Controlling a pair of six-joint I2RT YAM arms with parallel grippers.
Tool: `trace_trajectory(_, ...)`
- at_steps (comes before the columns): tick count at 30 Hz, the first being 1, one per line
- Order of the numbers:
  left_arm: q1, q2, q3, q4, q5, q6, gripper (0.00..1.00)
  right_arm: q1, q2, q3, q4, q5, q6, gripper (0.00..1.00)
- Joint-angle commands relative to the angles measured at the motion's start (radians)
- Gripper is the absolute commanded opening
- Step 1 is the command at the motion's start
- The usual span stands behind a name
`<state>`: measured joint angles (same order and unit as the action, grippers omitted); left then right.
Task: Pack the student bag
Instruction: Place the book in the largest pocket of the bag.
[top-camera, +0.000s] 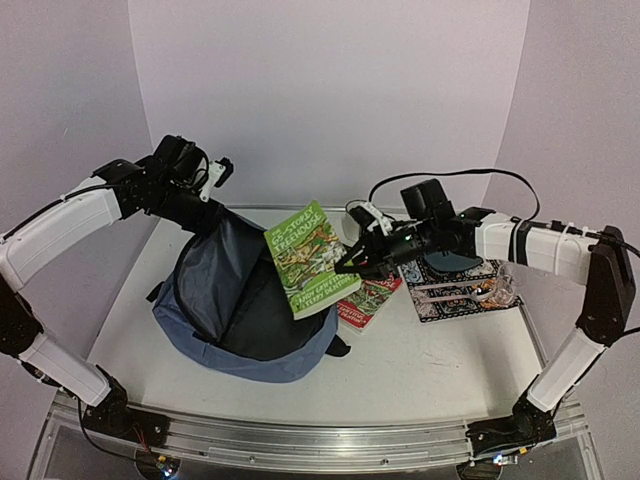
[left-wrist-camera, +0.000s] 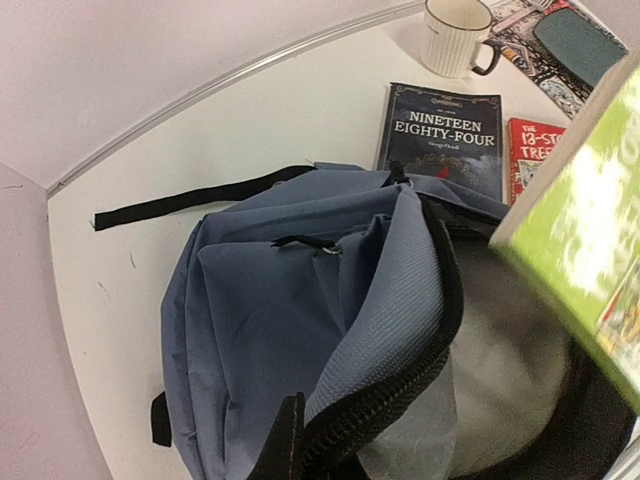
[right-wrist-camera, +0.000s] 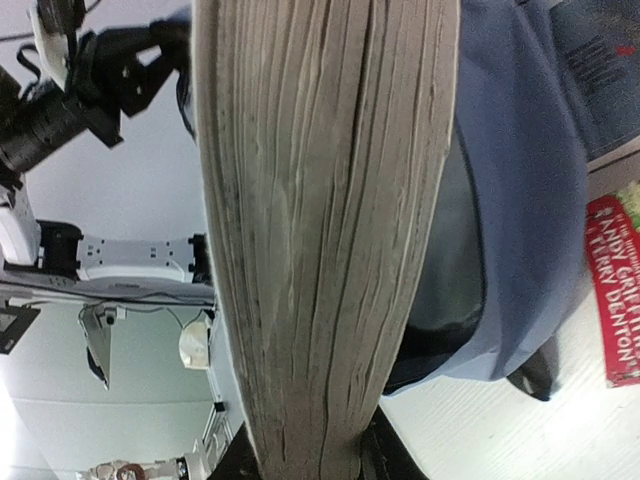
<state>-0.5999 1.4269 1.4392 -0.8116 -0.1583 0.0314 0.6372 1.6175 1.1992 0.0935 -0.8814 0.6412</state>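
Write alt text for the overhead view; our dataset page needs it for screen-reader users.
The right gripper holds a green paperback tilted over the open mouth of a slate-blue backpack, while the left gripper pinches the bag's top edge up. A red book and patterned mat lie nearby.

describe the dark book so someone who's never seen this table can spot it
Find the big blue bag on the table. Two books lie flat just beyond its top, near a white mug. The dark book is near-black and titled Nineteen Eighty-Four, while the red book beside it is bright.
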Motion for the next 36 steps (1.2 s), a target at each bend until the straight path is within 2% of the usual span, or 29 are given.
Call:
trace_trajectory(1,0.005,-0.043,0.087,0.036,0.08,0.01,0.0,0.075,0.041,0.035,0.034,-0.109,-0.052,0.0)
trace_trajectory(9,0.005,-0.066,0.111,0.035,0.131,-0.022,0.0,0.126,0.172,0.065,0.03,-0.122,-0.065,0.0)
trace_trajectory(18,0.005,-0.098,0.103,0.037,0.296,-0.074,0.0,0.151,0.337,0.204,0.008,-0.149,-0.087,0.0)
trace_trajectory(27,0.001,-0.098,0.099,0.037,0.527,-0.09,0.0,0.165,0.463,0.38,-0.014,-0.169,-0.084,0.0)
trace_trajectory(36,-0.075,-0.085,0.096,0.036,0.648,-0.099,0.0,0.168,0.555,0.488,-0.028,-0.098,-0.056,0.0)
